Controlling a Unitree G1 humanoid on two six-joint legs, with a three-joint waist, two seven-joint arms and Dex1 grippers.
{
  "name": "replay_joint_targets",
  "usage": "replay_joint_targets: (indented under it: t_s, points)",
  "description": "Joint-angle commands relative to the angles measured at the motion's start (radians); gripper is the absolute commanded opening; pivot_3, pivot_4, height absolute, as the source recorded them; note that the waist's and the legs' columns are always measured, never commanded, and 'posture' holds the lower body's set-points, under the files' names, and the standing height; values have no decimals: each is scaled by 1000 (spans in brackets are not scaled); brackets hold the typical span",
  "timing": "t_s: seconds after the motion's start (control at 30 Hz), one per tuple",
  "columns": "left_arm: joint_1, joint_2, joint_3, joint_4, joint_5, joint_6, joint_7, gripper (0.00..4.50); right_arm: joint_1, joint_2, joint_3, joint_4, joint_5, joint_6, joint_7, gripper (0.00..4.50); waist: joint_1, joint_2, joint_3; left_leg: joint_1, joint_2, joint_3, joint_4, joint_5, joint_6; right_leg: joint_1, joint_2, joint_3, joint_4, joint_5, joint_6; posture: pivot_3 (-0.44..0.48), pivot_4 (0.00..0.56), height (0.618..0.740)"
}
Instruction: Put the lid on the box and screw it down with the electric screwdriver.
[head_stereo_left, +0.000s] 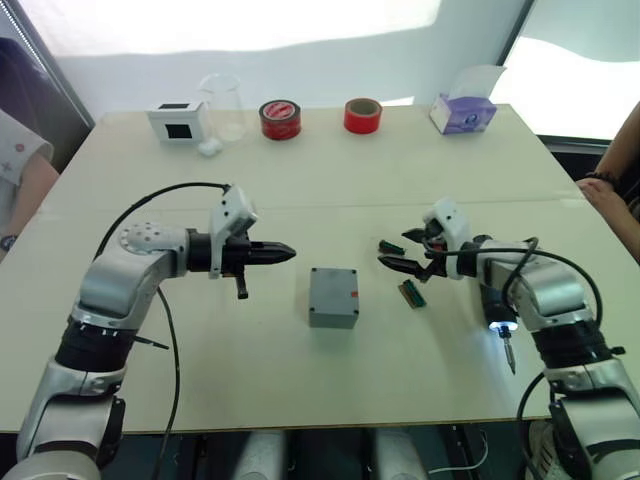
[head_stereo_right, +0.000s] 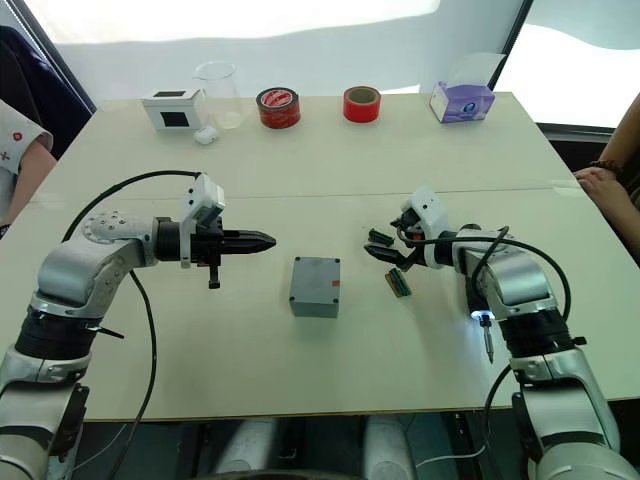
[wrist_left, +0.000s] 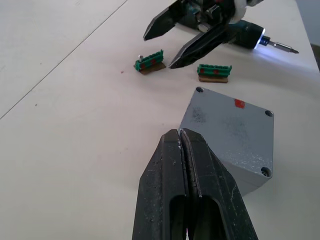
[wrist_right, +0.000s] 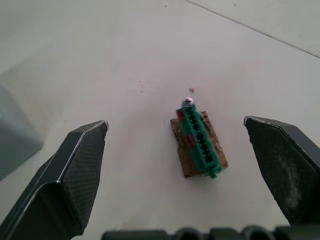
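Note:
The grey box (head_stereo_left: 333, 312) stands mid-table with the lid (wrist_left: 227, 120) sitting on it, red mark up and screw holes showing at the corners. My left gripper (head_stereo_left: 290, 253) is shut and empty. It hovers just left of the box and points at it. To the right of the box, my right gripper (head_stereo_left: 393, 251) is open, its fingers spread around a small green connector (wrist_right: 198, 142) lying on the table. The electric screwdriver (head_stereo_left: 497, 308) lies on the table beside my right forearm. Its tip light is on and its bit points toward the near edge.
A second green connector (head_stereo_left: 411, 292) lies between the box and the screwdriver. Along the far edge stand a white box with a black screen (head_stereo_left: 178, 120), a clear beaker (head_stereo_left: 222, 105), two red tape rolls (head_stereo_left: 280, 120) and a purple tissue box (head_stereo_left: 463, 110). People's arms (head_stereo_left: 610, 205) rest at both side edges.

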Motion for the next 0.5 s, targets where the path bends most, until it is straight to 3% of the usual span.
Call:
replay_joint_targets:
  t_s: [0.03, 0.17, 0.5]
  points:
    - [22, -2, 0, -67, -23, 15, 26, 0, -58, 25, -9, 62, -35, -71, 22, 3516, -4, 0, 0, 0, 0, 0, 0, 0, 0, 0, 0, 0, 0, 0, 0, 0, 150, 740]
    - [35, 6, 4, -88, -34, 28, 41, 0, -76, 41, -14, 99, -56, -90, 35, 2124, -7, 0, 0, 0, 0, 0, 0, 0, -1, 0, 0, 0, 0, 0, 0, 0, 150, 740]
    - [34, 7, -8, -88, -39, 25, 63, 0, -97, 76, -10, 137, -96, -108, 54, 2124, -16, 0, 0, 0, 0, -1, -1, 1, -1, 0, 0, 0, 0, 0, 0, 0, 150, 740]
